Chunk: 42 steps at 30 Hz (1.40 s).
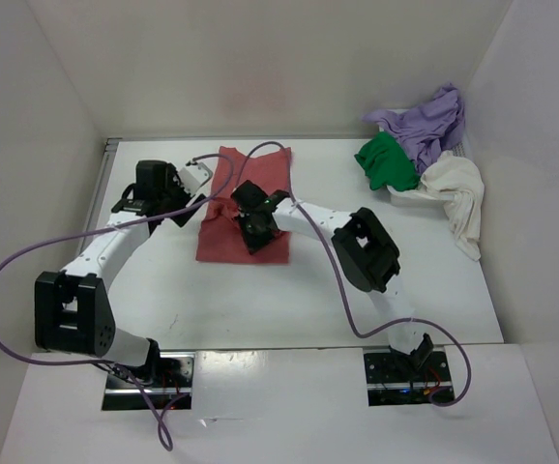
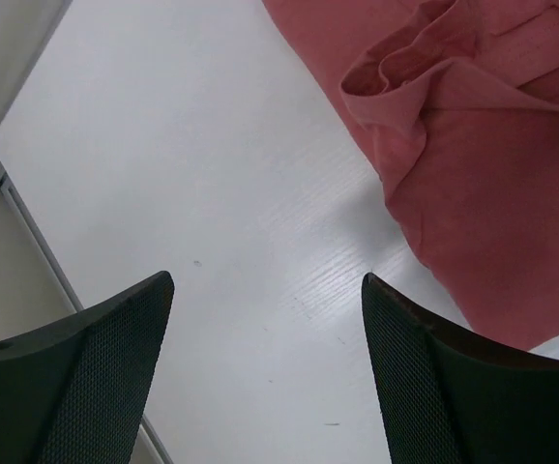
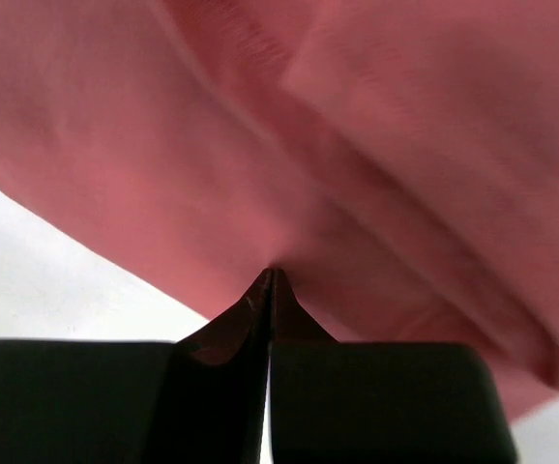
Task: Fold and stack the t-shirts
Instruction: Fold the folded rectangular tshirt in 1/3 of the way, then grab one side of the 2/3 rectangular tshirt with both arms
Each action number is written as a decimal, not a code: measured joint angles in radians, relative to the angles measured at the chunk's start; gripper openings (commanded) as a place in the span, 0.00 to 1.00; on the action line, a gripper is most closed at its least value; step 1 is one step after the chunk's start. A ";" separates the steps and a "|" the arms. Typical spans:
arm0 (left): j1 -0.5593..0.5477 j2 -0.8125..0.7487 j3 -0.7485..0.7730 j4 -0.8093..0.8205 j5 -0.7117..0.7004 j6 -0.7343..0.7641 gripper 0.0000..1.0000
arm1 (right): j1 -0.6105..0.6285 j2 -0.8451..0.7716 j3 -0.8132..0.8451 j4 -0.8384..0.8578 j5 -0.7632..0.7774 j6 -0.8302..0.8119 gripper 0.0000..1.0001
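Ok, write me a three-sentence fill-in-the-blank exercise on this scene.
1. The right gripper has its jaws ____ on the salmon-red t-shirt.
2. The left gripper, over the bare table, has its jaws ____.
3. The green t-shirt is heaped at the table's far ____ corner.

Missing words: shut; open; right.

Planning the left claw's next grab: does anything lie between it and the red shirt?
Nothing visible does. The left claw stands open over the bare table, and the salmon-red shirt lies right beside it with only white surface between. The right claw pinches the same shirt elsewhere, not in that gap.
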 measured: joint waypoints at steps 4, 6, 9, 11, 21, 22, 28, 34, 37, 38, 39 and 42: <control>0.023 -0.005 -0.014 -0.017 0.001 -0.026 0.85 | 0.033 0.027 0.033 -0.003 0.048 0.023 0.00; 0.026 -0.005 -0.024 -0.026 0.000 -0.028 0.85 | 0.037 0.043 0.070 -0.007 0.086 0.033 0.00; 0.029 -0.005 -0.033 -0.035 0.002 -0.030 0.85 | 0.028 0.078 0.142 -0.016 0.137 0.042 0.00; 0.029 -0.005 -0.036 -0.039 0.002 -0.031 0.85 | 0.018 0.107 0.186 -0.026 0.168 0.044 0.00; 0.029 -0.005 -0.036 -0.048 0.008 -0.031 0.85 | -0.043 0.385 0.701 -0.220 0.360 0.023 0.00; 0.029 -0.005 -0.036 -0.048 0.008 -0.030 0.85 | -0.050 0.424 0.794 -0.246 0.380 0.019 0.00; 0.029 -0.004 -0.036 -0.049 0.008 -0.023 0.85 | -0.107 0.468 1.013 -0.275 0.446 0.012 0.00; 0.021 -0.003 -0.036 -0.092 0.041 0.070 0.85 | -0.161 0.447 1.004 -0.290 0.454 0.003 0.15; -0.024 -0.005 -0.062 -0.149 0.070 0.220 0.88 | -0.170 0.368 0.897 -0.315 0.412 -0.010 0.30; -0.045 -0.007 -0.080 -0.166 0.079 0.264 0.88 | -0.169 0.329 0.843 -0.324 0.394 -0.014 0.34; -0.069 -0.012 -0.109 -0.180 0.082 0.313 0.90 | -0.166 0.273 0.761 -0.320 0.371 -0.015 0.43; -0.145 -0.022 -0.199 -0.248 0.078 0.447 0.96 | -0.162 0.053 0.401 -0.252 0.293 -0.015 0.56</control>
